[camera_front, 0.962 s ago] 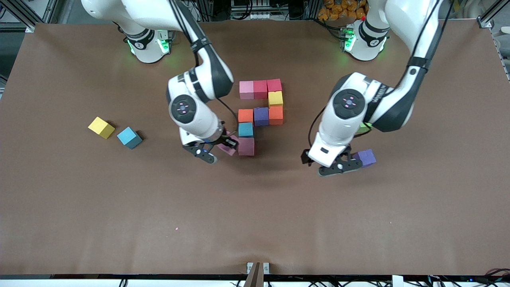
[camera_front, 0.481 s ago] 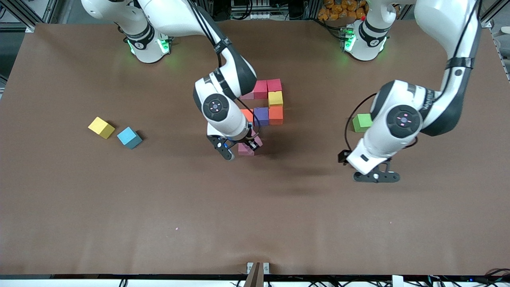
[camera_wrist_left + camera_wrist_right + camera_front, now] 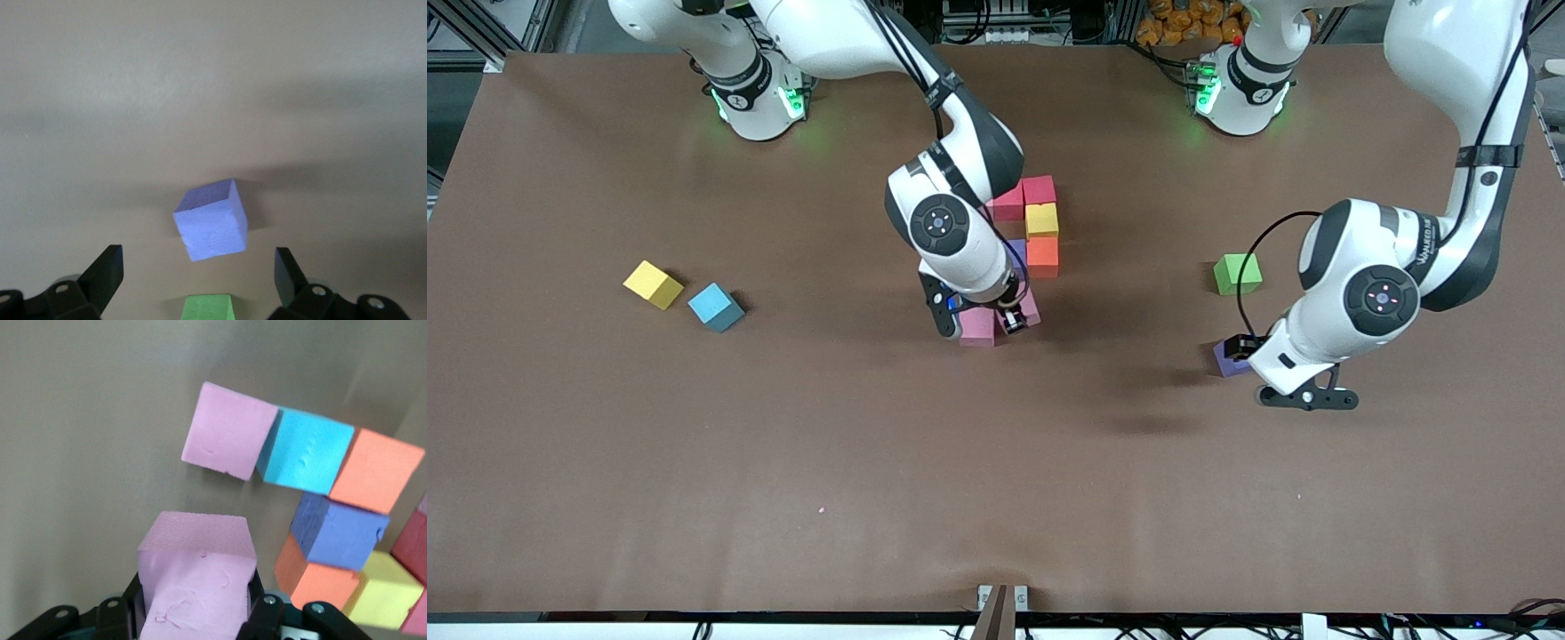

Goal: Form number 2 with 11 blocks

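Note:
My right gripper [image 3: 1016,317] is shut on a pink block [image 3: 1028,310] [image 3: 197,580], high over the table beside the pink block [image 3: 976,326] [image 3: 229,430] at the near end of the number 2. The number's other blocks are light blue [image 3: 310,450], orange [image 3: 377,470], purple [image 3: 337,530], orange [image 3: 1042,256], yellow [image 3: 1041,220] and red [image 3: 1039,189]; my right arm hides part of them in the front view. My left gripper [image 3: 1305,399] [image 3: 197,270] hangs open by a loose purple block [image 3: 1230,358] [image 3: 211,220] that lies on the table.
A green cube [image 3: 1237,273] [image 3: 208,308] lies farther from the front camera than the purple block. A yellow block [image 3: 653,284] and a light blue block [image 3: 715,307] lie together toward the right arm's end of the table.
My right gripper has carried the pink block across the number's near pink block, toward the left arm's end. My left gripper has drawn off toward its own end, uncovering the green cube.

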Robot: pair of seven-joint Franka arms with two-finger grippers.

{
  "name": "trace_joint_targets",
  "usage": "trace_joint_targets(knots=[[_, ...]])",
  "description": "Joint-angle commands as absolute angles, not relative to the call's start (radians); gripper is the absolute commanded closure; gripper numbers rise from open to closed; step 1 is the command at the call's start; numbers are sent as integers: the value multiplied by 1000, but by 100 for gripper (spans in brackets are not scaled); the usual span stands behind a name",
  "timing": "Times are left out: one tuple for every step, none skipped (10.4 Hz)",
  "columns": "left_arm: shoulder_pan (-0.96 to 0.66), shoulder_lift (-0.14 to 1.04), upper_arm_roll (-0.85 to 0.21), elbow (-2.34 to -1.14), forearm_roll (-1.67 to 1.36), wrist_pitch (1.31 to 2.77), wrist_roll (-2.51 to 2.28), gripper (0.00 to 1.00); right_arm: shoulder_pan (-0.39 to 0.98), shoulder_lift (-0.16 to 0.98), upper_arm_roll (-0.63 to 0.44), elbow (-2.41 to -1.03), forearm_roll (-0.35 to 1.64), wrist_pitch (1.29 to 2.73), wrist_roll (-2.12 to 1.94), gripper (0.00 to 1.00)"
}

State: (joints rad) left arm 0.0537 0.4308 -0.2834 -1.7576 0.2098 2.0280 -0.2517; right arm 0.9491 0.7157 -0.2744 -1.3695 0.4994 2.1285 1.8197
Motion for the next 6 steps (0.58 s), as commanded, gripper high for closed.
trace_joint_targets(knots=[[78, 439, -295, -1796, 186, 2061, -233, 0, 924, 747, -276, -1335, 511, 2117, 1931, 41], [95, 442, -295, -1824, 167, 2104, -242, 0, 923, 761, -276, -1330, 512, 2126, 1960, 42], [101, 451, -293, -1851, 129, 2152, -247, 0, 923, 784, -276, -1297, 512, 2126, 1983, 42], [103, 456, -290, -1867, 120, 2173, -267, 0, 923, 808, -276, -1270, 511, 2125, 2005, 42], [113, 465, -290, -1870, 121, 2177, -308, 0, 926, 824, -276, -1266, 509, 2125, 2009, 42], [115, 474, -290, -1870, 121, 2177, -349, 0, 933, 837, -276, -1266, 506, 2126, 2010, 42]])
